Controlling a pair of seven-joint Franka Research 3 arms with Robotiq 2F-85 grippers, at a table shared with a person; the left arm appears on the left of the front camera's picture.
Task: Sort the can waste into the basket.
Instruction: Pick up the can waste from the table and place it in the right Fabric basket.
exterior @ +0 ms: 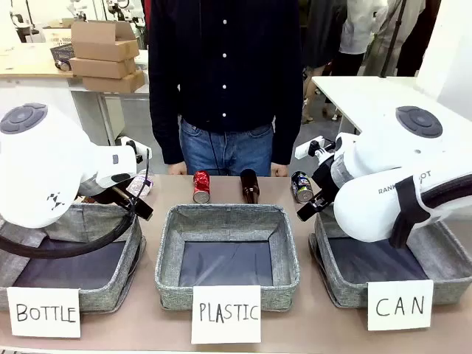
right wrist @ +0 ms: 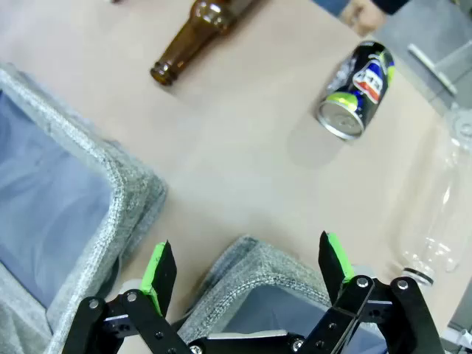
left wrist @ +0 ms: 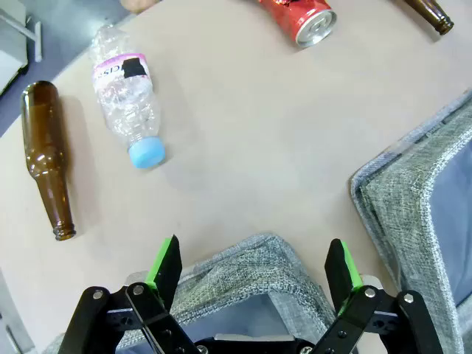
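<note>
Left tool [left wrist: 253, 269] and right tool [right wrist: 247, 269] hang empty, jaws apart. Dark can [right wrist: 356, 82] lies at the right tool's one o'clock, red can [left wrist: 299, 16] at the left's twelve.

My left wrist view's top edge cuts off most of the red can [left wrist: 299, 18]. My right wrist view loses the brown bottle [right wrist: 193, 35] past its shoulder at the top and the clear plastic bottle [right wrist: 440, 214] at the right. I cannot read the print on the dark can [right wrist: 355, 88].

On the table [exterior: 136, 332], a bottle [exterior: 250, 186] lies between the left can [exterior: 201, 186] and right can [exterior: 301, 186].
</note>
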